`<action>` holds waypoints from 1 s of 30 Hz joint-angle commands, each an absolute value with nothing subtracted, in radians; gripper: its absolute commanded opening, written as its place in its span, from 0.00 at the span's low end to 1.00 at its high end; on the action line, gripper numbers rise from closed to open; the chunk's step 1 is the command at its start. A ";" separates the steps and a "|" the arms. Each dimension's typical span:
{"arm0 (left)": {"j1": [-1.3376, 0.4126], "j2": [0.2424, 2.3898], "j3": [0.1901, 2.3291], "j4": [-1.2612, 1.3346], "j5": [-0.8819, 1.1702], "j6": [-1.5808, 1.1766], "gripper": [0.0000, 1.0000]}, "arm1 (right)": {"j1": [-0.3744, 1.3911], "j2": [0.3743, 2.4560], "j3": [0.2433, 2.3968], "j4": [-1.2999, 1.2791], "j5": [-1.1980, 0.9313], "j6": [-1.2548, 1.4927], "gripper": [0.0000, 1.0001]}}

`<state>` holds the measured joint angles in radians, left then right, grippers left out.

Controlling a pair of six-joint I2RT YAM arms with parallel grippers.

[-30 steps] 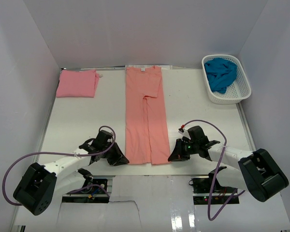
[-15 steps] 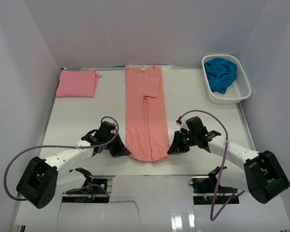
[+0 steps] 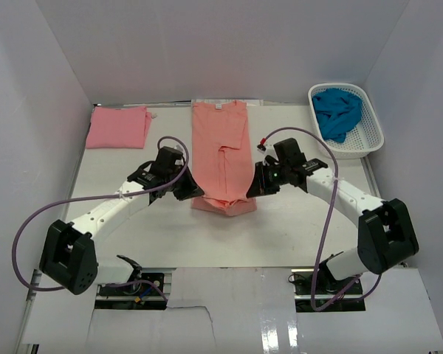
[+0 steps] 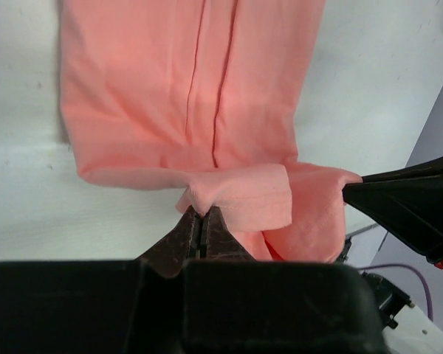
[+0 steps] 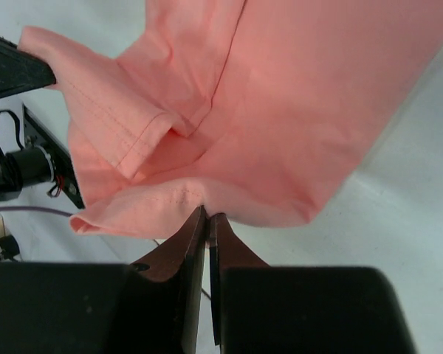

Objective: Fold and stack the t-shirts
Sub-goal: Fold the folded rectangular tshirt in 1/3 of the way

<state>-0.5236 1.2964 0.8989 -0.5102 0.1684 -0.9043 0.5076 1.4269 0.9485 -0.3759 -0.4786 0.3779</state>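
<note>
– How many t-shirts are counted?
– Three: one salmon-orange t-shirt (image 3: 220, 140), one pink t-shirt (image 3: 118, 127) and one teal-blue t-shirt (image 3: 336, 110).
– And baskets?
– One white basket (image 3: 372, 131) is seen.
– What is counted of the robot?
– Two arms are counted, the left arm (image 3: 111, 214) and the right arm (image 3: 347, 195). Two grippers are counted, the left gripper (image 3: 194, 193) and the right gripper (image 3: 251, 190). Two purple cables are seen, the left cable (image 3: 16, 247) and the right cable (image 3: 329, 221).
– Tables?
– One table (image 3: 295, 221) is counted.
</note>
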 commanded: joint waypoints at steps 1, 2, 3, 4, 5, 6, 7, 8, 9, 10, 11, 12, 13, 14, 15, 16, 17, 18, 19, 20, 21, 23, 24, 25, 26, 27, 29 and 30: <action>-0.482 1.319 0.992 -0.538 0.112 -0.841 0.00 | 0.463 1.477 1.083 -0.422 -0.469 0.312 0.08; -0.459 1.330 1.024 -0.540 0.109 -0.833 0.00 | 0.454 1.512 1.106 -0.428 -0.479 0.305 0.08; -0.445 1.351 1.038 -0.540 0.113 -0.825 0.00 | 0.445 1.528 1.127 -0.436 -0.485 0.298 0.08; -0.434 1.362 1.054 -0.538 0.109 -0.819 0.00 | 0.436 1.545 1.172 -0.445 -0.488 0.284 0.08; -0.420 1.376 1.086 -0.537 0.100 -0.805 0.00 | 0.433 1.580 1.196 -0.451 -0.486 0.278 0.08; -0.414 1.408 1.103 -0.537 0.091 -0.799 0.00 | 0.425 1.598 1.224 -0.462 -0.489 0.272 0.08; -0.408 1.426 1.118 -0.531 0.091 -0.792 0.00 | 0.423 1.620 1.248 -0.468 -0.492 0.267 0.08; -0.400 1.446 1.150 -0.528 0.089 -0.781 0.00 | 0.417 1.664 1.300 -0.482 -0.489 0.258 0.08; -0.397 1.463 1.166 -0.523 0.087 -0.778 0.00 | 0.414 1.684 1.328 -0.491 -0.489 0.252 0.08; -0.396 1.498 1.178 -0.512 0.083 -0.776 0.00 | 0.405 1.704 1.353 -0.495 -0.491 0.249 0.08; -0.393 1.514 1.190 -0.503 0.081 -0.773 0.00 | 0.400 1.742 1.395 -0.502 -0.497 0.244 0.08; -0.391 1.529 1.212 -0.483 0.081 -0.772 0.00 | 0.391 1.756 1.417 -0.508 -0.497 0.242 0.08; -0.390 1.561 1.224 -0.479 0.078 -0.769 0.00 | 0.391 1.772 1.436 -0.508 -0.494 0.242 0.08; -0.388 1.578 1.239 -0.477 0.074 -0.769 0.00 | 0.390 1.802 1.456 -0.508 -0.491 0.241 0.08; -0.388 1.595 1.259 -0.471 0.075 -0.764 0.00 | 0.387 1.818 1.500 -0.517 -0.491 0.242 0.08; -0.387 1.611 1.267 -0.459 0.081 -0.764 0.00 | 0.387 1.836 1.521 -0.520 -0.492 0.241 0.08; -0.387 1.640 1.275 -0.453 0.086 -0.762 0.00 | 0.385 1.873 1.541 -0.526 -0.489 0.241 0.08; -0.387 1.652 1.279 -0.445 0.087 -0.764 0.00 | 0.384 1.888 1.574 -0.531 -0.489 0.242 0.08; -0.388 1.664 1.285 -0.436 0.092 -0.764 0.00 | 0.382 1.905 1.588 -0.534 -0.494 0.244 0.08; -0.385 1.686 1.290 -0.433 0.094 -0.765 0.00 | 0.382 1.928 1.597 -0.534 -0.494 0.244 0.08; -0.385 1.692 1.292 -0.430 0.092 -0.767 0.00 | 0.380 1.937 1.614 -0.532 -0.492 0.245 0.08; -0.380 1.703 1.292 -0.417 0.087 -0.773 0.00 | 0.377 1.963 1.632 -0.531 -0.495 0.249 0.08; -0.379 1.704 1.292 -0.411 0.083 -0.775 0.00 | 0.376 1.974 1.643 -0.531 -0.492 0.252 0.08; -0.376 1.706 1.292 -0.407 0.080 -0.776 0.00 | 0.374 1.983 1.667 -0.538 -0.489 0.256 0.08; -0.367 1.709 1.292 -0.403 0.083 -0.785 0.00 | 0.373 2.002 1.678 -0.541 -0.488 0.256 0.08; -0.361 1.710 1.292 -0.396 0.083 -0.790 0.00 | 0.368 2.012 1.692 -0.549 -0.486 0.258 0.08; -0.347 1.713 1.290 -0.379 0.081 -0.802 0.00 | 0.362 2.039 1.723 -0.558 -0.485 0.259 0.08; -0.341 1.715 1.293 -0.377 0.083 -0.807 0.00 | 0.361 2.046 1.730 -0.560 -0.486 0.259 0.08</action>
<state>-0.3664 1.7298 1.2575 -0.4236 0.0925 -0.7887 0.3763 2.0304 1.6630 -0.5453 -0.4805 0.2588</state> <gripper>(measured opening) 0.029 0.086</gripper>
